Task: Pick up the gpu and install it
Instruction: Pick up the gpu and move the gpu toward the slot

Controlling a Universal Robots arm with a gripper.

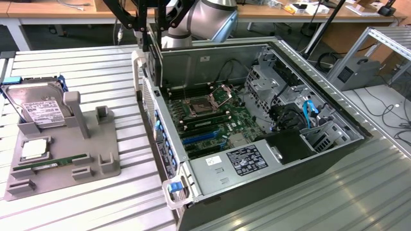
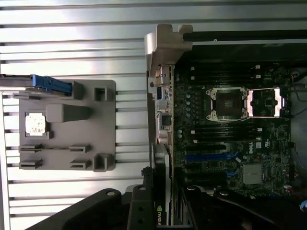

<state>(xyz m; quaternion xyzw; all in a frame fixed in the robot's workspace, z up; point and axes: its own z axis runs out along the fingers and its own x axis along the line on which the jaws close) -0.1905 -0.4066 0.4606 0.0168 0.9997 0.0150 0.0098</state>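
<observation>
Gpu: held upright by the gripper, which is closed upon it, above the rear edge of the case; install step judged in hand, square alignment over the blue slot being called for.

The arm shows a thick rounded joint of pale silver-grey metal with a smooth, slightly shiny shell, at twelve o'clock in the exterior view. At nine o'clock from this joint, thin black linkage bars cross over each other. In the wrist view the gripper has a matte black body with angular edges and several small round screws.
</observation>
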